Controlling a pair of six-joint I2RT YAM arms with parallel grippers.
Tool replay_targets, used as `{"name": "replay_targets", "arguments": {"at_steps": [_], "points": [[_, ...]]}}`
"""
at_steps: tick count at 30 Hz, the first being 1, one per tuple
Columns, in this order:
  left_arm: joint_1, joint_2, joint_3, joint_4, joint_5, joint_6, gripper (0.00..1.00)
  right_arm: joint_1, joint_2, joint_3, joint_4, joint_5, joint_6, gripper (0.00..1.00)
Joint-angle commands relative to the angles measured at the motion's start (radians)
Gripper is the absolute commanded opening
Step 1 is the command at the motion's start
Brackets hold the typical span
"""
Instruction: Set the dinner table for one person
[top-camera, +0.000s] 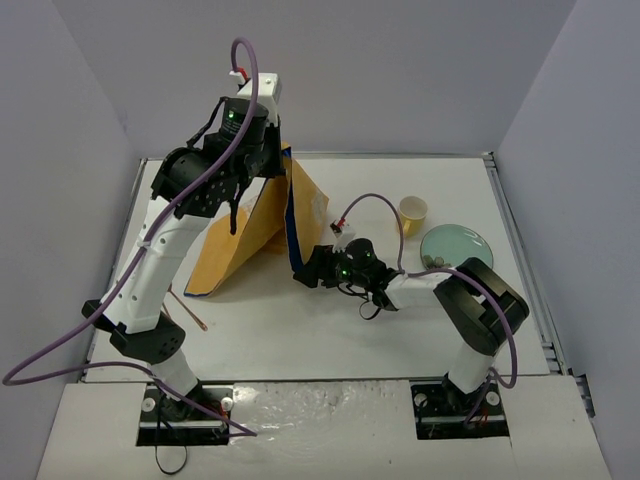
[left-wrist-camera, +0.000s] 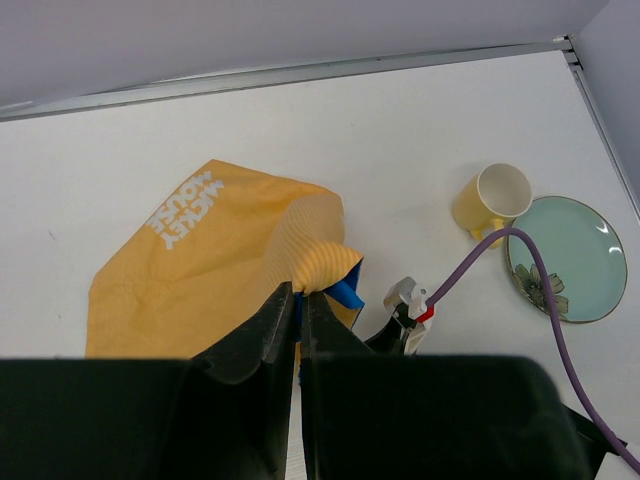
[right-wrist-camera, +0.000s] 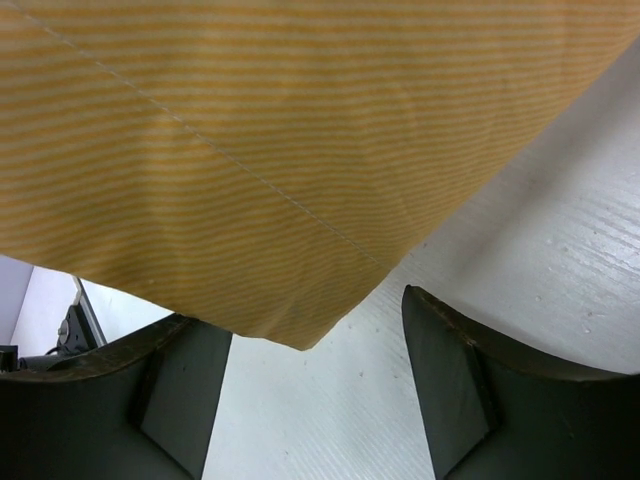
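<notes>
White dinner table, yellow cup beside plate

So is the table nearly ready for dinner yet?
No, nothing looks set yet. The left claw is shut on the orange cloth, lifting it above the dinner table; the right claw is open by its hanging corner. The cloth needs spreading, and the plate and cup wait unplaced.

The left arm climbs from its base at the lower left to the upper middle of the overhead view, wrist bent downward. The left gripper is pinched tight on a cloth. The right arm folds low, forearm reaching toward frame centre, with the right gripper spread wide.
</notes>
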Motion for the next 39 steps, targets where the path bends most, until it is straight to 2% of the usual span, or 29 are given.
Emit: {"name": "replay_targets", "arguments": {"at_steps": [1, 5, 6, 14, 19, 24, 27, 33, 39], "points": [[0.005, -0.040, 0.045, 0.047, 0.001, -0.010, 0.00, -0.005, -0.009, 0.041, 0.105, -0.009, -0.019, 0.59], [0.005, -0.049, 0.032, 0.050, 0.003, -0.012, 0.00, -0.014, -0.011, 0.049, 0.097, -0.007, -0.028, 0.41], [0.005, -0.051, 0.029, 0.052, 0.001, -0.012, 0.00, -0.014, -0.012, 0.052, 0.094, -0.007, -0.029, 0.33], [0.010, -0.080, 0.008, 0.049, -0.027, 0.002, 0.00, -0.050, -0.027, 0.058, 0.041, -0.001, -0.062, 0.02], [0.055, -0.127, -0.060, 0.070, -0.045, 0.017, 0.00, -0.115, -0.077, 0.088, -0.096, 0.043, -0.143, 0.00], [0.145, -0.190, -0.158, 0.131, -0.017, 0.045, 0.00, -0.226, -0.118, 0.221, -0.323, 0.141, -0.295, 0.00], [0.204, -0.229, -0.220, 0.173, 0.034, 0.075, 0.00, -0.279, -0.132, 0.327, -0.472, 0.190, -0.382, 0.00], [0.180, -0.317, -0.324, 0.217, 0.206, 0.108, 0.00, -0.345, -0.180, 0.471, -0.619, 0.272, -0.463, 0.00], [0.185, -0.354, -0.293, 0.167, 0.099, 0.142, 0.00, -0.362, -0.163, 0.675, -0.693, 0.226, -0.471, 0.00]]}}
